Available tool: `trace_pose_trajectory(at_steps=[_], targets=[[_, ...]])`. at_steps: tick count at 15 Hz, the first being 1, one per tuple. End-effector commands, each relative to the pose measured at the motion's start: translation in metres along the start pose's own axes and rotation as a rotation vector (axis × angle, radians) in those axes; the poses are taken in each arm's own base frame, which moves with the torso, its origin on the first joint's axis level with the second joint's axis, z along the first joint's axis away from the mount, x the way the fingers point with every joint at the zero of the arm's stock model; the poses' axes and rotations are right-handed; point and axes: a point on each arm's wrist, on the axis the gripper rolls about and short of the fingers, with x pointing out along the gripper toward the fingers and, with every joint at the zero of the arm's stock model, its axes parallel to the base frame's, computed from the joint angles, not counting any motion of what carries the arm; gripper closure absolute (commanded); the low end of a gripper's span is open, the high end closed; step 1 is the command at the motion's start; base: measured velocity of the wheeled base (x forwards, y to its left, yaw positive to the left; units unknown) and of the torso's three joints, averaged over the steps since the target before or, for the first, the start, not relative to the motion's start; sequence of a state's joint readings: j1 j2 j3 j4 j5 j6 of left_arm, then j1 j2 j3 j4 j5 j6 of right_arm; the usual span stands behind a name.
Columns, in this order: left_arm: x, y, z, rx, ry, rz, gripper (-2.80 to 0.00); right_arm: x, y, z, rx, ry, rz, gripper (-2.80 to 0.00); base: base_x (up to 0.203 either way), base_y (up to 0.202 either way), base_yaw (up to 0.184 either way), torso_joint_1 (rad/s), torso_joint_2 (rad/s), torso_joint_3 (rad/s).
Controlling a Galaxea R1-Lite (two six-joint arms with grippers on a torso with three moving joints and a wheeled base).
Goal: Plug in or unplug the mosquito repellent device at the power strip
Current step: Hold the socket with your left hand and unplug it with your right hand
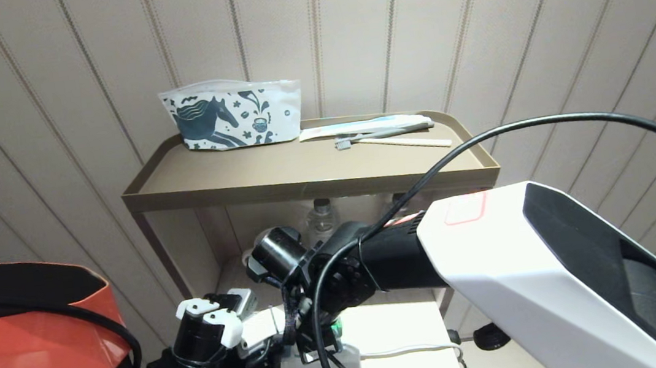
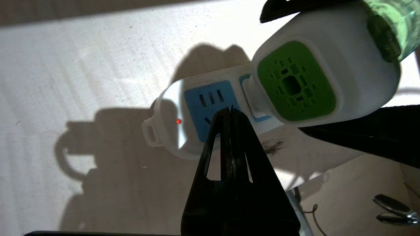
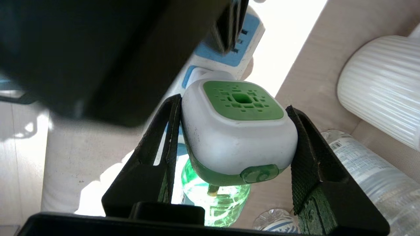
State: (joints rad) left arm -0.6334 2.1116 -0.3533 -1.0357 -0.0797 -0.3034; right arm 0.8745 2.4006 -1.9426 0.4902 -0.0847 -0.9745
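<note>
Mosquito repellent device (image 3: 239, 131) is almost wholly hidden in the head view, where the robot's own arms cover the lower shelf and only a speck of green shows between them; its plug and the socket it meets can be seen only partly, in the two wrist views. In the right wrist view the bottle is partly cut off behind the gripper body, and a dark blurred shape, seemingly the other arm, blocks much of the power strip (image 3: 229, 49).

The right gripper (image 3: 234, 131) has its two black fingers partway apart, pressed against opposite sides of the device's white cap, gripping it. The device sits against the strip at a socket next to the end one. The left gripper (image 2: 229, 113) has its fingers closed together with nothing between them, its tip over the blue end socket of the strip beside a small red light (image 2: 178, 121).

The device has a rounded white cap with a perforated green square centre, a green round knob on one side, and a clear green liquid bottle beneath.
</note>
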Motion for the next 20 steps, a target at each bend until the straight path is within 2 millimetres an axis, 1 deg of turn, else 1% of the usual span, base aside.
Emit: trace_pose_trajectory(at_steps=[1, 5, 9, 12, 16, 17, 19, 20], targets=[[0.003, 0.002, -0.006, 0.011, 0.028, 0.007, 0.0, -0.002, -0.001, 0.001, -0.002, -0.005, -0.01, 0.0, 0.0, 0.0, 0.0, 0.0, 0.0, 0.0], [0.006, 0.005, -0.011, 0.059, 0.035, 0.069, 0.0, -0.003, -0.002, 0.001, -0.001, -0.009, -0.015, 0.0, 0.0, 0.0, 0.0, 0.0, 0.0, 0.0], [0.008, 0.006, -0.013, 0.085, 0.047, 0.075, 0.0, -0.003, -0.003, 0.001, 0.0, -0.007, -0.017, 0.0, 0.0, 0.0, 0.0, 0.0, 0.0, 0.0], [0.007, 0.004, -0.009, 0.088, -0.016, 0.058, 0.0, -0.006, -0.006, 0.002, 0.003, -0.023, -0.04, 0.0, 0.0, 0.0, 0.0, 0.0, 0.0, 0.0], [-0.004, 0.003, -0.007, 0.09, -0.069, 0.046, 0.0, -0.02, -0.01, 0.004, 0.014, -0.04, -0.065, 0.0, 0.0, 0.0, 0.0, 0.0, 0.0, 0.0], [-0.004, 0.003, -0.007, 0.09, -0.073, 0.046, 0.0, -0.02, -0.01, 0.004, 0.015, -0.04, -0.065, 0.0, 0.0, 0.0, 0.0, 0.0, 0.0, 0.0], [-0.02, 0.003, -0.009, 0.091, -0.105, 0.055, 0.0, -0.036, -0.011, 0.005, 0.02, -0.052, -0.078, 0.0, 0.0, 0.0, 0.0, 0.0, 0.0, 0.0], [-0.02, 0.003, -0.009, 0.091, -0.109, 0.057, 0.0, -0.036, -0.011, 0.005, 0.02, -0.052, -0.078, 0.0, 0.0, 0.0, 0.0, 0.0, 0.0, 0.0]])
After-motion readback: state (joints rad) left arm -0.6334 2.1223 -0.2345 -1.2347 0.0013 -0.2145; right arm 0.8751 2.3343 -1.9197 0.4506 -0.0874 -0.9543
